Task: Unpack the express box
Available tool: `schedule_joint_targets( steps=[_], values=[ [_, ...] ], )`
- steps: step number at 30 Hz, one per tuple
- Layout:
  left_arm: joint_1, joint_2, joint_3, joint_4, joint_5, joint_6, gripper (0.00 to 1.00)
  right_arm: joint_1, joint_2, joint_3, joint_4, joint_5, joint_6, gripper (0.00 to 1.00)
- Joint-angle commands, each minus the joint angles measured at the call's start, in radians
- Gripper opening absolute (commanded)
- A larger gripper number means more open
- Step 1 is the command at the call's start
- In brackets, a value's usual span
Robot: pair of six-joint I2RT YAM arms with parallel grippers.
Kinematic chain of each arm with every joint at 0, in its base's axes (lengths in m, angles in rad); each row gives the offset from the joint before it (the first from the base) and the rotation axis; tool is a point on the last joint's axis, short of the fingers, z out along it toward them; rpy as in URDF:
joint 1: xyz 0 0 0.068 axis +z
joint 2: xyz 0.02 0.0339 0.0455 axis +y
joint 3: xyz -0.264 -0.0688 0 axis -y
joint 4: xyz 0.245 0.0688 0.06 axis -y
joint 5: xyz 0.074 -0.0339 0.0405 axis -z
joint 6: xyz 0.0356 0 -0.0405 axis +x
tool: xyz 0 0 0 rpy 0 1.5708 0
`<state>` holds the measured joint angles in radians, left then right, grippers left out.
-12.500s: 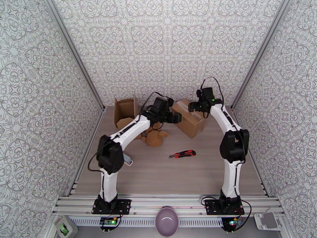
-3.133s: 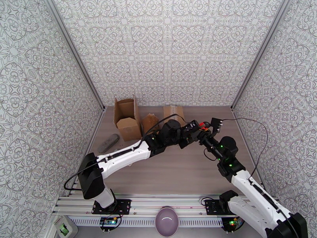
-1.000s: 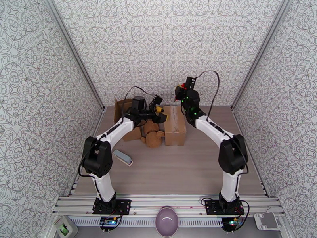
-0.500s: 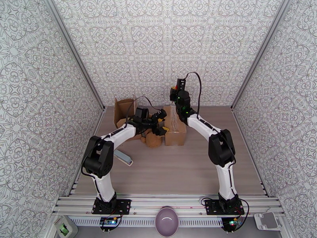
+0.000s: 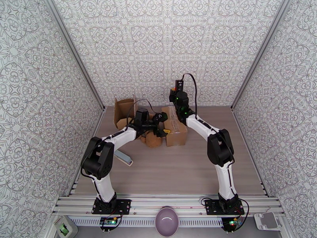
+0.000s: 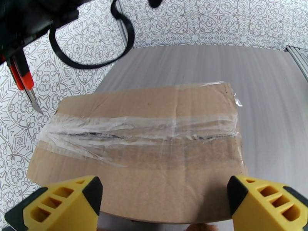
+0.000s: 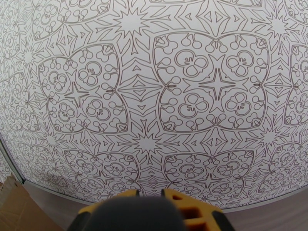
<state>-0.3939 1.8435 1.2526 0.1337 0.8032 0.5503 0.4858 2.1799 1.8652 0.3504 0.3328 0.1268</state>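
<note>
The left hand (image 6: 163, 191) is spread wide, its two yellow fingers well apart and holding nothing. It faces the near side of the box (image 6: 146, 151), which lies flat on the bench (image 5: 178, 171) toward the back, just beside a teddy bear (image 5: 153, 140). A strip of clear tape (image 6: 131, 129) runs along the box's top. A dark line through the tape suggests the seam has been slit, though the flaps lie shut.

The right hand (image 5: 174, 92) is raised above the far end of the box, closed around a red knife (image 6: 23, 79) whose blade points down, clear of the cardboard.

Over the last second the left hand has opened from partly spread to fully spread. It has stayed in nearly the same place, beside the box. The right hand has drifted slightly left and kept the knife up. The box has not moved.

This probably means the cutting is over and the left hand is getting ready to take hold of the box or a flap. Nothing has come out of this box yet.
</note>
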Motion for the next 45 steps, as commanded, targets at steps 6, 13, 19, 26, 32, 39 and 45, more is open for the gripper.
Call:
schedule_joint_targets(
  steps=[6, 13, 19, 26, 32, 39, 45],
  values=[
    [0.022, -0.03, -0.03, 0.089, 0.078, -0.119, 0.99, 0.011, 0.009, -0.002, 0.051, -0.048, -0.023, 0.0],
    [0.007, -0.015, -0.037, 0.113, 0.087, -0.142, 0.99, 0.018, 0.025, -0.001, 0.045, -0.051, -0.015, 0.0],
    [-0.002, -0.004, -0.032, 0.109, 0.083, -0.144, 0.99, 0.021, 0.043, 0.009, 0.039, -0.035, -0.029, 0.0],
    [-0.023, 0.013, -0.028, 0.092, 0.073, -0.132, 0.99, 0.025, 0.045, -0.009, 0.051, -0.016, -0.055, 0.0],
    [-0.039, 0.023, -0.027, 0.063, 0.049, -0.089, 0.99, 0.033, 0.043, -0.017, 0.053, -0.018, -0.059, 0.0],
    [-0.039, 0.031, -0.087, 0.197, -0.037, -0.083, 0.99, 0.041, 0.025, -0.047, 0.056, -0.003, -0.064, 0.0],
    [-0.036, 0.041, -0.109, 0.258, -0.07, -0.093, 0.99, 0.05, 0.014, -0.059, 0.056, 0.009, -0.058, 0.0]
  ],
)
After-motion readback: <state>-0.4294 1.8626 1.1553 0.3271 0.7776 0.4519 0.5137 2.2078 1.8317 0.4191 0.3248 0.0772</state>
